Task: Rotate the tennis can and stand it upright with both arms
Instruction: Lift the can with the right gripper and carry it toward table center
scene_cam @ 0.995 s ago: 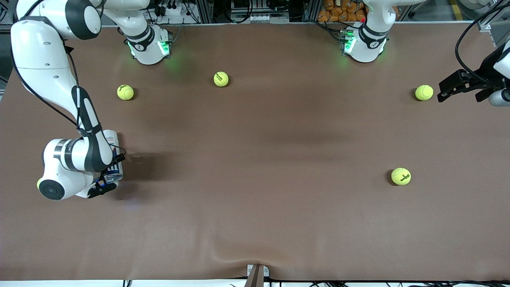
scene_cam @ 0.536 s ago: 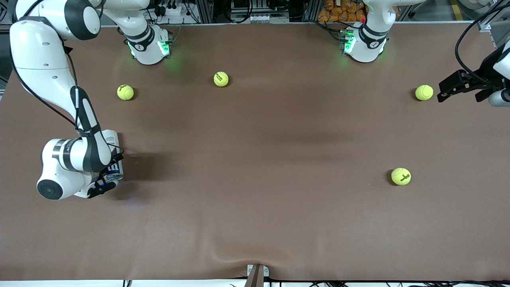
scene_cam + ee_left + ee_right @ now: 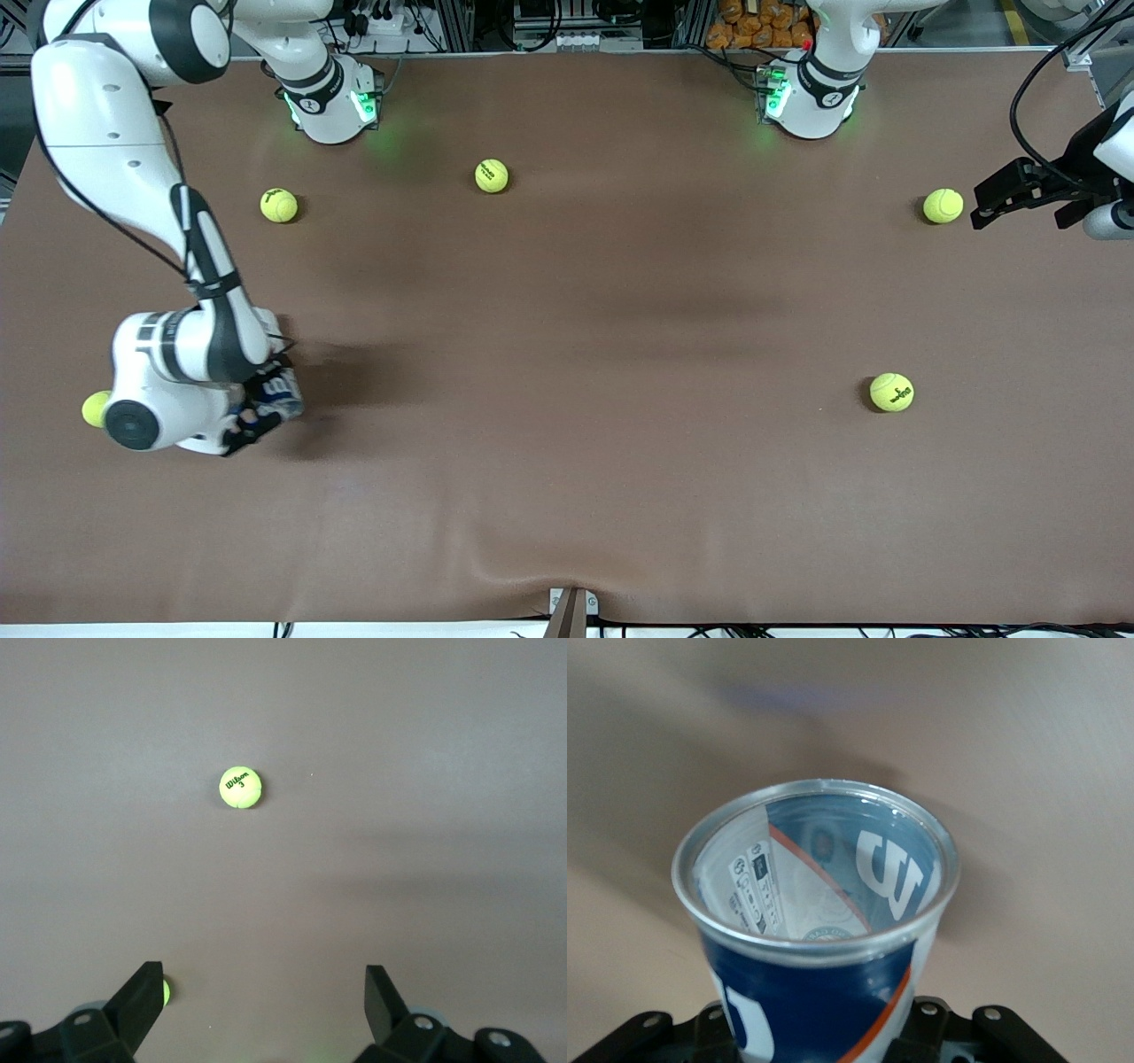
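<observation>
Evidently mid-step on the rotate-and-upright job: right gripper (image 3: 257, 416) closed around the tennis can (image 3: 282, 396), low at the right arm's end of the table, with most of the can hidden under the wrist in the front view. Seen from the right wrist view, tennis can (image 3: 819, 939) sits between the jaws, gripped low on the navy-labelled wall, silver rim and open mouth facing back toward the wrist, empty inside. Cannot tell whether can base rests on the table (image 3: 567, 354) or hangs just clear of it. Judged as the turning stage, not yet upright. Next move likely calls for swinging the can round toward the middle, keeping a firm hold on slick plastic, then meeting the other arm for a handover or steadying. Left gripper (image 3: 1005, 190) waits over the left arm's end of the table, just beside a tennis ball (image 3: 943, 206), fingers (image 3: 142, 997) spread wide and holding nothing. Another ball (image 3: 95, 408) close beside the right wrist; worth avoiding on the swing.
</observation>
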